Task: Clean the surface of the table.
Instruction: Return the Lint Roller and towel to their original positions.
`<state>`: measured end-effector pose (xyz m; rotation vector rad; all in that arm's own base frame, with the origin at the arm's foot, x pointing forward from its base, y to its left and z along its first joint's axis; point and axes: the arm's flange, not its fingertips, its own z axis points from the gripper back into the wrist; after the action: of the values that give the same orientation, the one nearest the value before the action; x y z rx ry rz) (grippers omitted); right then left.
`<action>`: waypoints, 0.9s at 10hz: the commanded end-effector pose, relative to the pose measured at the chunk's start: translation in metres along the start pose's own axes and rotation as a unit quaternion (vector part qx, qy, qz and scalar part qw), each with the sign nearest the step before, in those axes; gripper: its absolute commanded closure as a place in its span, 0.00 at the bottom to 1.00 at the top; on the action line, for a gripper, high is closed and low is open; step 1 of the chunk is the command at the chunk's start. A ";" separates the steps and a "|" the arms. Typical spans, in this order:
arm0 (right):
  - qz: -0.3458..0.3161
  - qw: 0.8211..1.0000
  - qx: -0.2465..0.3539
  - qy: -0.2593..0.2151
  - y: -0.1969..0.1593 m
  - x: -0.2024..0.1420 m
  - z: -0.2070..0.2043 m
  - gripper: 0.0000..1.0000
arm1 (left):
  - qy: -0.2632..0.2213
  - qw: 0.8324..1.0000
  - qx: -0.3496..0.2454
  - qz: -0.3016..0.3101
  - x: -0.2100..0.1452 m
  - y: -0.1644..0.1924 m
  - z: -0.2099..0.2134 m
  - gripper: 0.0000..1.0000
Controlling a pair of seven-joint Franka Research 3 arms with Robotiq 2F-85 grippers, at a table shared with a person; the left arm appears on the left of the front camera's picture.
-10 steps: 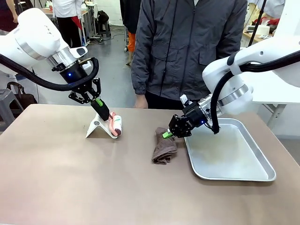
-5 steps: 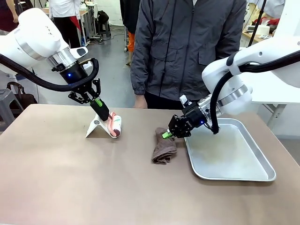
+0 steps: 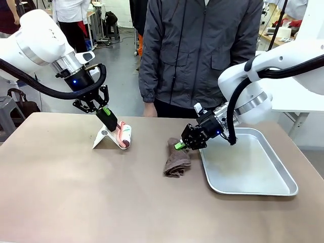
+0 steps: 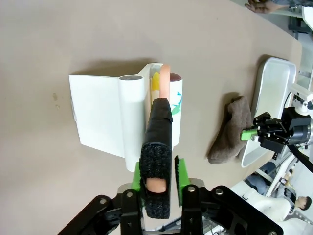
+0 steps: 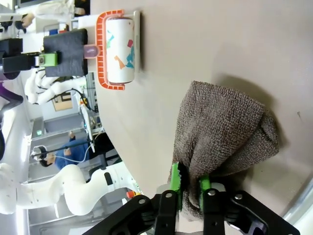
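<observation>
The brownish-tan table point(image 3: 101, 197) holds a lint roller point(image 3: 124, 135) with a white printed roll, resting against a white stand point(image 3: 103, 138). My left gripper point(image 3: 107, 115) is shut on the roller's black padded handle point(image 4: 159, 142), the roll point(image 4: 175, 112) just beyond the fingertips point(image 4: 157, 178). A brown towel point(image 3: 177, 162) lies crumpled beside the metal tray. My right gripper point(image 3: 180, 145) is shut on the towel's upper edge; in the right wrist view the cloth point(image 5: 220, 127) bunches between the green pads point(image 5: 190, 188), with the roller point(image 5: 120, 49) farther off.
A shiny metal tray point(image 3: 253, 191) sits at the right, its left rim a short gap from the towel. A person in a dark jacket point(image 3: 202, 50) stands at the far edge, a hand point(image 3: 148, 109) hanging by the table. Open tabletop stretches across the front and left.
The person has shifted slightly to the left. Both arms, the roller and the towel stay where they were.
</observation>
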<state>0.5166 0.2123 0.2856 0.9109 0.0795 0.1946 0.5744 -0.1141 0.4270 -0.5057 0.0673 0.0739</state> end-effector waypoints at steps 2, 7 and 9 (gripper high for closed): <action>-0.013 1.000 -0.002 0.015 0.001 0.008 -0.001 0.00 | -0.020 1.000 0.017 0.008 0.002 0.003 0.007 0.00; -0.009 1.000 -0.006 0.024 0.002 0.008 -0.001 0.00 | -0.041 0.999 0.001 0.028 -0.009 0.022 0.029 0.00; -0.004 1.000 -0.009 0.026 0.005 0.007 -0.001 0.00 | -0.049 0.998 -0.031 0.030 -0.031 0.030 0.045 0.00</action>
<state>0.5180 0.2166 0.2861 0.9188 0.1018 0.2135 0.5647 -0.0740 0.4507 -0.5118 -0.0057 0.1588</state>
